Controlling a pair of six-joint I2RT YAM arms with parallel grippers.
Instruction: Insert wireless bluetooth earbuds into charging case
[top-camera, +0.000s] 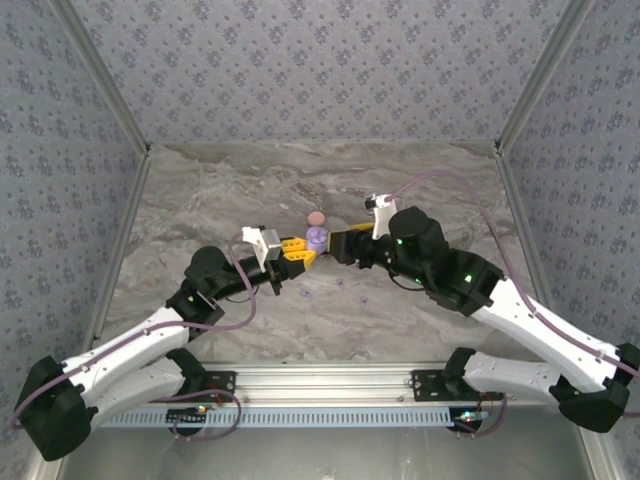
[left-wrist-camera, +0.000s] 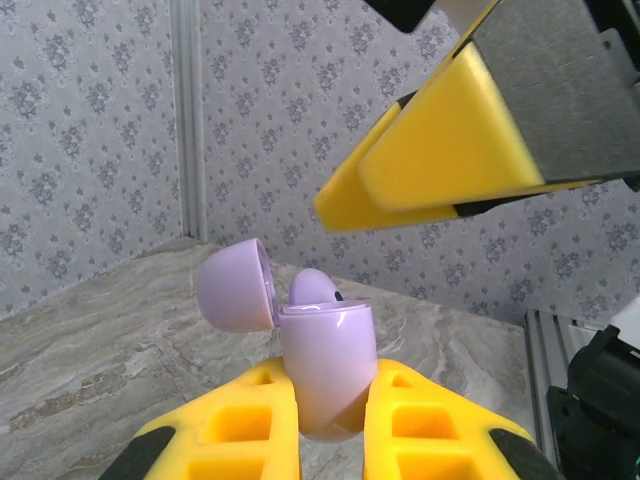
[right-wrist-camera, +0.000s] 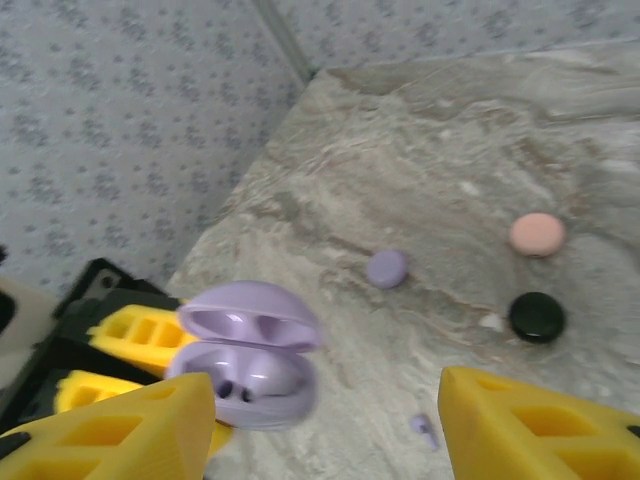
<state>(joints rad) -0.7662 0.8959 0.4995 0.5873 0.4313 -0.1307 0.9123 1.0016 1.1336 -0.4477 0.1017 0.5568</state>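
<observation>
Three floral-papered walls (top-camera: 320, 70) enclose the marbled table (top-camera: 400, 180); left gripper (left-wrist-camera: 330, 400) clamps a lavender case (left-wrist-camera: 325, 345), right gripper (right-wrist-camera: 330, 430) gapes, seemingly empty.

Top external view high behind, looking down across table (top-camera: 400, 190), left wrist view close, near level, right wrist view close, tilted down, all sharing lavender charging case (top-camera: 316, 238).

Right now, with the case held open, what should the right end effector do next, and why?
Probably lower the right end effector, whose jaws stand open and empty, to the loose lavender earbud on the table. The left end effector grips the open lavender charging case, and a second earbud seems seated already.
</observation>
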